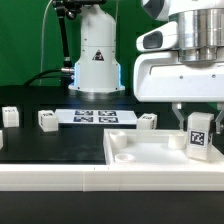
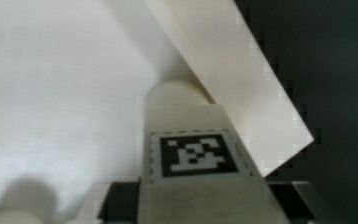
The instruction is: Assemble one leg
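Note:
My gripper is shut on a leg, a small white post with a black-and-white tag facing the camera. I hold it upright over the right near corner of the large flat white square piece with a raised rim. In the wrist view the leg sits between my dark fingers, its tip against the piece's flat face beside the raised rim. I cannot tell whether the leg's tip is seated in the corner.
Three more white legs lie on the black table behind the square piece. The marker board lies in front of the robot base.

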